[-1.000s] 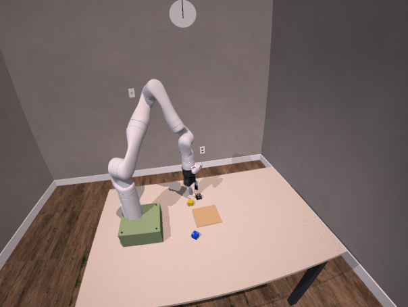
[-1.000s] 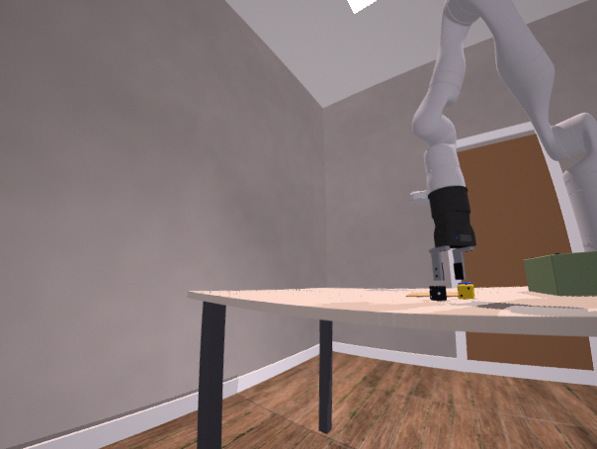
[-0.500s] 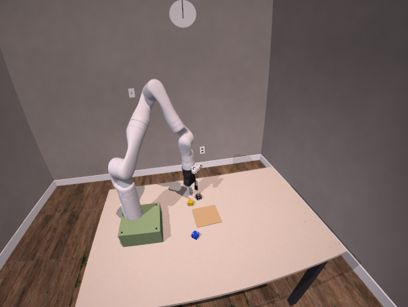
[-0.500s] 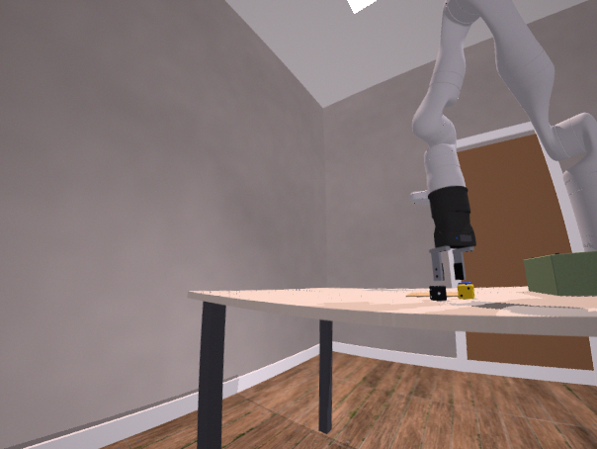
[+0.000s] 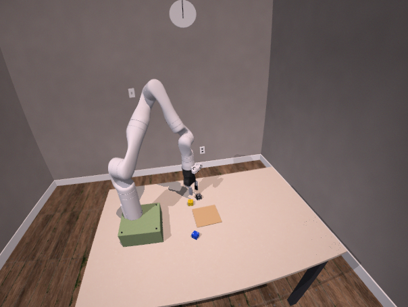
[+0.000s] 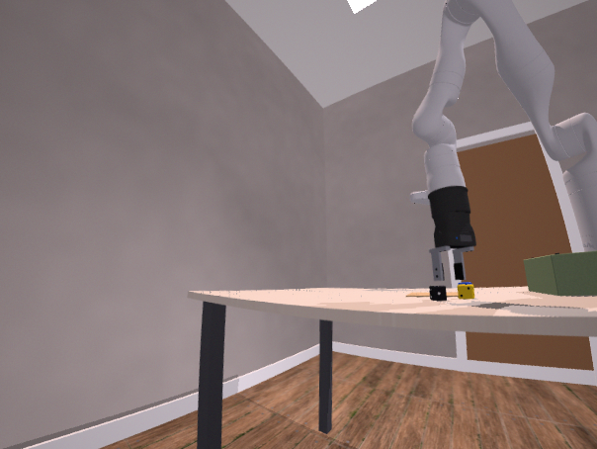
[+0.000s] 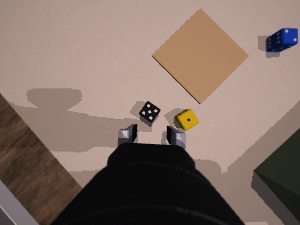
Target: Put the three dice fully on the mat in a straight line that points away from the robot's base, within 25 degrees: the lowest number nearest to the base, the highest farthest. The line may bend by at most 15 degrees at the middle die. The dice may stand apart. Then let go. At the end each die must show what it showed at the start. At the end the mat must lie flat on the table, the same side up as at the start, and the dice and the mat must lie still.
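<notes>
A black die [image 7: 150,112] showing five lies on the table just ahead of my open, empty gripper [image 7: 152,135]; it also shows in the top view [image 5: 198,196] and the exterior view [image 6: 438,293]. A yellow die [image 7: 186,119] showing one lies right beside it, off my right finger, and shows in the top and exterior views too [image 5: 190,202] [image 6: 466,291]. A blue die [image 7: 281,39] [image 5: 195,234] lies apart, on the far side of the tan mat [image 7: 200,55] [image 5: 207,216]. The mat lies flat and bare. My gripper [image 5: 193,189] [image 6: 447,272] hangs a little above the table.
The green base block [image 5: 140,228] [image 7: 282,184] stands close to the dice. The table's back edge and the wooden floor [image 7: 30,164] lie just behind my gripper.
</notes>
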